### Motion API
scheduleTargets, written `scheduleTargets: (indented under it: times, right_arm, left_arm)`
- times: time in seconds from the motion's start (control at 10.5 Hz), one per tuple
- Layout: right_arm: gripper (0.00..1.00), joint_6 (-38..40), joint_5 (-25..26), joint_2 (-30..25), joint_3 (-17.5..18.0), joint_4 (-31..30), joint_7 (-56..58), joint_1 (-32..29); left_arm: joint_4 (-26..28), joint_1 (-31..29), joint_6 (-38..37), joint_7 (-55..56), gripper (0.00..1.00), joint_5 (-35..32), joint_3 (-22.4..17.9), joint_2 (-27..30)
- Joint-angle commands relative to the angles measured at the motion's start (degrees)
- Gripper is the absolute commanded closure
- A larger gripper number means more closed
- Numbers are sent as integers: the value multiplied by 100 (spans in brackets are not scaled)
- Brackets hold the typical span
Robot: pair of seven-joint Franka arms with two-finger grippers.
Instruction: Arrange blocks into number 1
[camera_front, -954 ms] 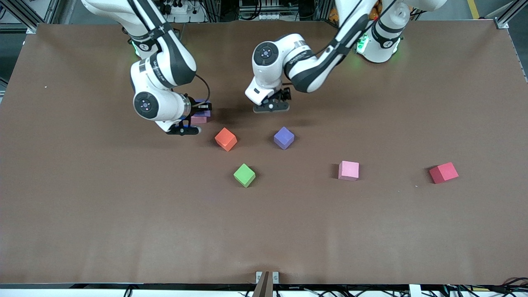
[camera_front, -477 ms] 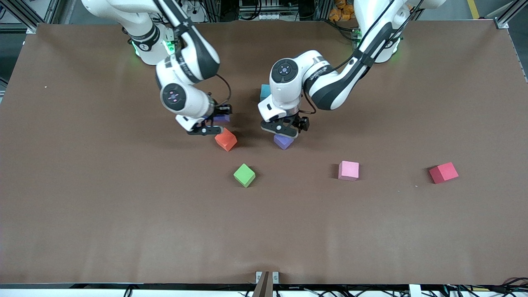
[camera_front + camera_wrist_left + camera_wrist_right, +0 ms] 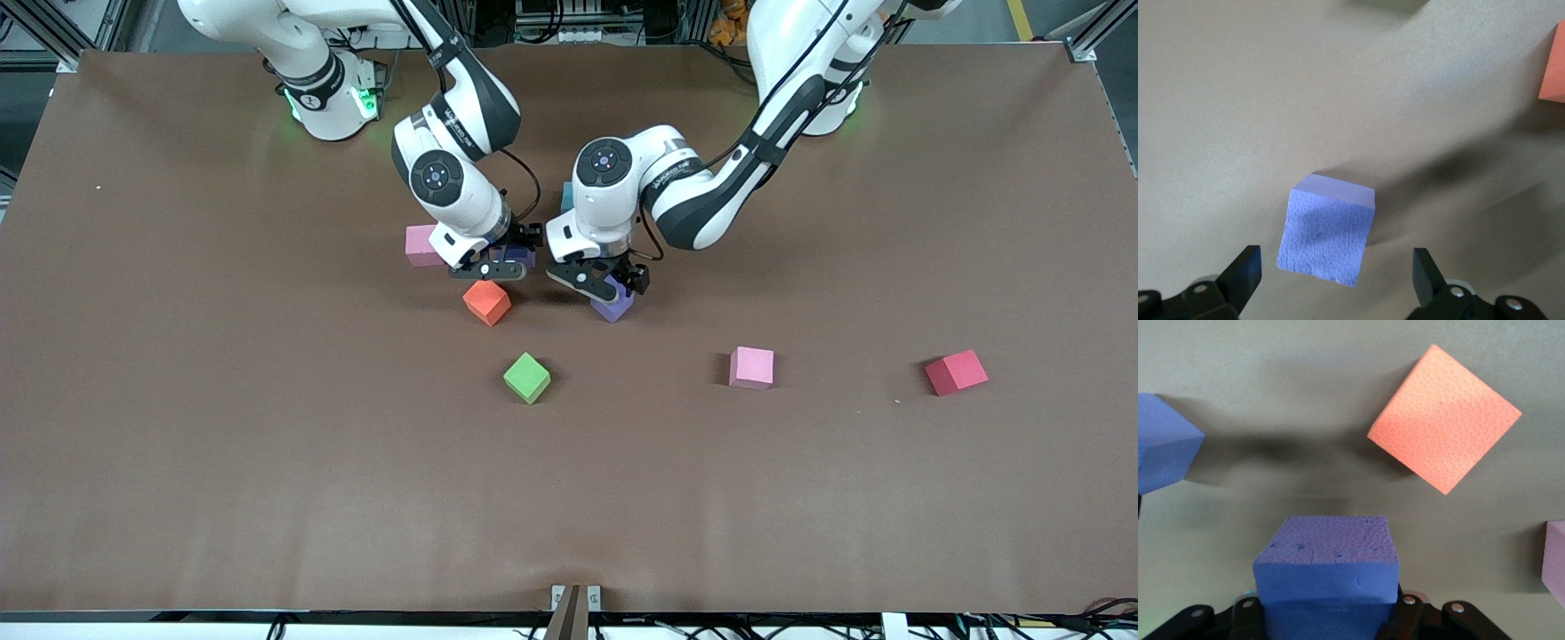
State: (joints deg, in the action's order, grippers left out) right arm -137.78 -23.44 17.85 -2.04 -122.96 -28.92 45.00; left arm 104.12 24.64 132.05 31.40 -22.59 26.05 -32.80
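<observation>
Foam cubes on the table (image 3: 267,462): orange (image 3: 487,302), green (image 3: 527,377), pink (image 3: 752,367), red (image 3: 957,372), purple (image 3: 613,308); another purple cube (image 3: 1328,577) is gripped in the right claw (image 3: 484,268).

Eight foam blocks: two purple (image 3: 613,308) (image 3: 516,258), two pink (image 3: 751,367) (image 3: 420,245), and one each of orange (image 3: 486,301), green (image 3: 526,377), red (image 3: 956,372), sky-blue (image 3: 566,196).
</observation>
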Motion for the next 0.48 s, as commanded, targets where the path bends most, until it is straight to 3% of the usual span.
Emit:
scheduleTargets:
  times: [0.0, 0.38]
  right_arm:
    - [46, -267, 23, -736, 142, -876, 166, -263]
    - [46, -872, 23, -642, 133, -1028, 116, 297]
  left_arm:
    - [-129, 6, 93, -99, 0, -149, 6, -147]
    - [-129, 23, 286, -301, 0, -175, -169, -253]
